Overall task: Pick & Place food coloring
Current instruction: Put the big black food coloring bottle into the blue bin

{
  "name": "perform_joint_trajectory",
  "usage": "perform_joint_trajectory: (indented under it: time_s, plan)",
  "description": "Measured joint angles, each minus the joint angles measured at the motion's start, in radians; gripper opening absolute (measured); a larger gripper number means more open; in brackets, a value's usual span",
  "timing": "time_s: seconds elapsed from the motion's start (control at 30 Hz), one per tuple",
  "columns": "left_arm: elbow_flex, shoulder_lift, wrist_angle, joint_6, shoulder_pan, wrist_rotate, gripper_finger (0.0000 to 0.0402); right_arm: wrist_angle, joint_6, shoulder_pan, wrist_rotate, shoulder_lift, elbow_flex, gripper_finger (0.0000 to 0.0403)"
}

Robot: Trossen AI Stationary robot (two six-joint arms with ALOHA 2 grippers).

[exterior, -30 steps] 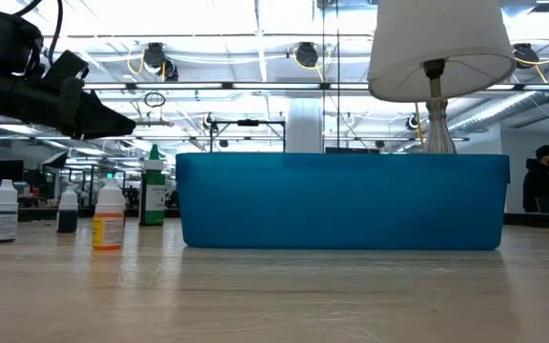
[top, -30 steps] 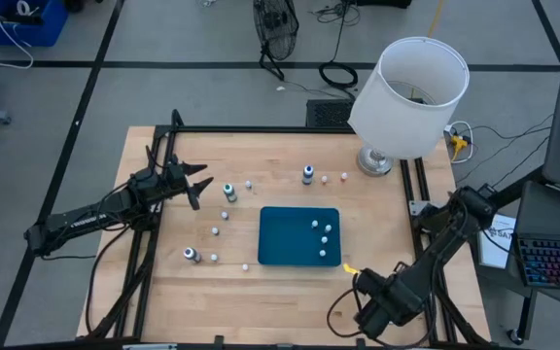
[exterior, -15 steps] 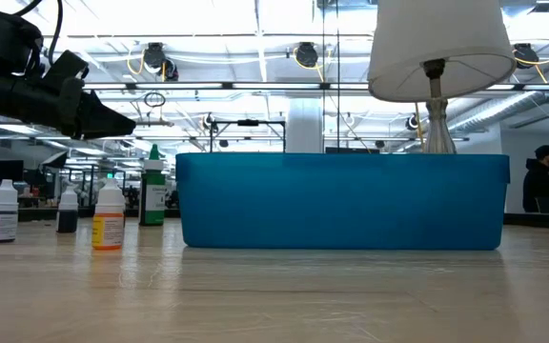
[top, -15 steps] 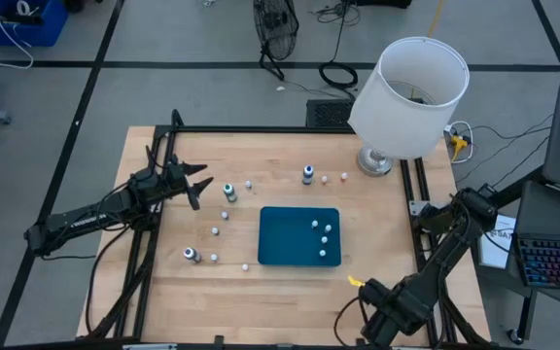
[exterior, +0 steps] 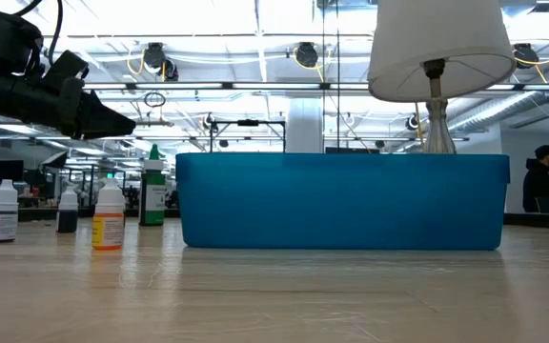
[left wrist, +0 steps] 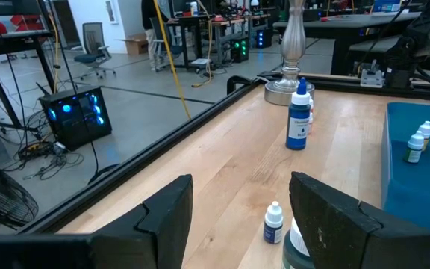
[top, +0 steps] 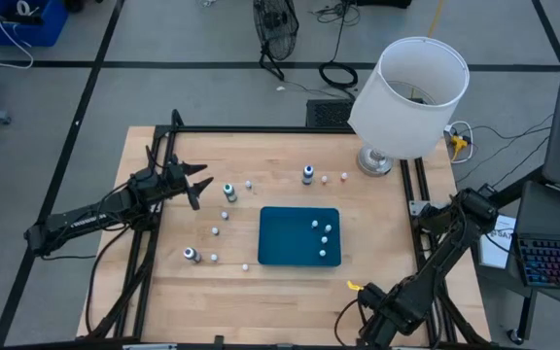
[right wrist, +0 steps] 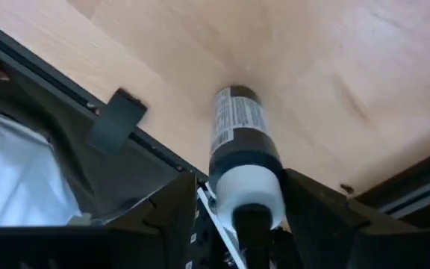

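Observation:
Several tiny food coloring bottles stand on their bases on the wooden table: a green-capped one (top: 229, 192), a blue one (top: 307, 174), one near the front (top: 192, 255), and whitish dots between them. Several more stand in the teal tray (top: 285, 243). My left gripper (top: 197, 185) hovers open at the table's left, just left of the green-capped bottle (left wrist: 297, 250). My right gripper (top: 356, 288) is at the near right corner, part open and closing around a dark bottle with a pale cap (right wrist: 237, 142). My right gripper has the dark bottle's white cap end (right wrist: 248, 190) between the two fingers, not yet pinched. The bottle lies along the fingers, its base (right wrist: 234, 93) pointing away from the wrist toward the tabletop. Whether the base touches the wood, I cannot tell.
A lamp with a white shade (top: 411, 97) stands at the far right corner. The tray's wall (exterior: 341, 200) fills the middle of the low view, with bottles (exterior: 109, 217) to its left. A black frame rail (right wrist: 118, 123) borders the table near my right gripper.
My right gripper has moved toward the table's near edge, coming down to the bottle. It has opened wider and is now closing on the bottle. The left arm has kept still.

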Motion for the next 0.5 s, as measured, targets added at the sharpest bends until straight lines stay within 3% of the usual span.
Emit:
perform_joint_trajectory:
  time_s: [0.2, 0.5]
  plan:
    - [0.0, 0.0, 0.0, 0.0, 0.0, 0.0, 0.0225, 0.025, 0.001, 0.0, -0.05, -0.005, -0.048, 0.0173]
    - [0.0, 0.0, 0.0, 0.0, 0.0, 0.0, 0.0225, 0.04, -0.001, 0.0, -0.044, 0.0, -0.063, 0.0169]
